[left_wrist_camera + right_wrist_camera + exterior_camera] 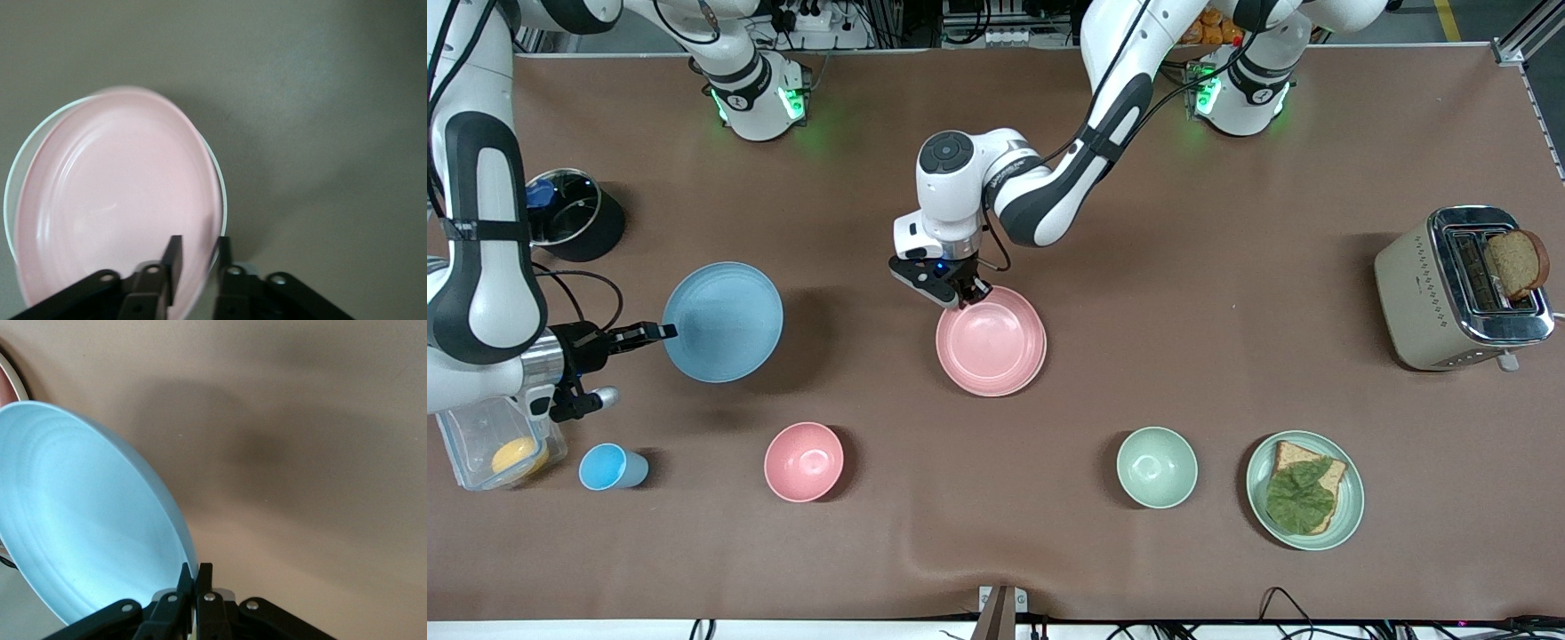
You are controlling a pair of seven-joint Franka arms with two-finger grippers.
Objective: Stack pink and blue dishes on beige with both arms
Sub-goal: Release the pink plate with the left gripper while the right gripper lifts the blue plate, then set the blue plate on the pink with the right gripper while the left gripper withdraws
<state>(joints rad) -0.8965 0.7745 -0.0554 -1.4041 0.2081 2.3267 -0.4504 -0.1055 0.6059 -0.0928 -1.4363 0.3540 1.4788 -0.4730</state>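
Brown table (1138,293): right gripper (660,332) pinches blue plate (725,320) rim.

The pale pink plate (991,342) lies mid-worktop on another plate whose pale rim (220,193) shows beneath it. The light blue plate (722,321) hangs tilted above the worktop toward the right arm's end.

- Pink plate (991,342): matt, smooth, plastic-looking, faint rings inside.
- Blue plate (722,321): same matt, smooth finish.
- Table cover (1227,293): brown, matt, cloth-like, creased near the front edge.
- Toaster (1458,289): glossy chrome top, matt beige sides.
- Pot (569,213): shiny metal inside, black outside.
- Arms' shells (978,178): glossy white plastic.
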